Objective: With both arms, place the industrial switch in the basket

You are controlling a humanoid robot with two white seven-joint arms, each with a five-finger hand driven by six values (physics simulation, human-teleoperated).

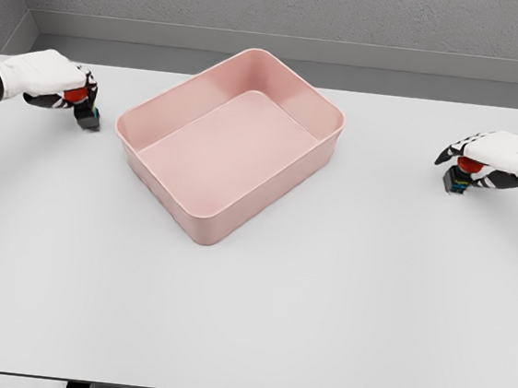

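A pink rectangular basket (317,103) sits turned at an angle on the white table, a little left of centre at the back, with nothing in it. At the far left, my left hand (64,88) is curled around an industrial switch (85,108) with a red button top and a dark body that rests on the table. At the far right, my right hand (477,161) is wrapped over a second industrial switch (458,177), red on top with a dark base showing blue and yellow marks. Both switches stand well outside the basket, on either side of it.
The white table (322,303) stretches wide in front of the basket. A grey wall runs behind the table's back edge. Dark table legs show at the bottom edge.
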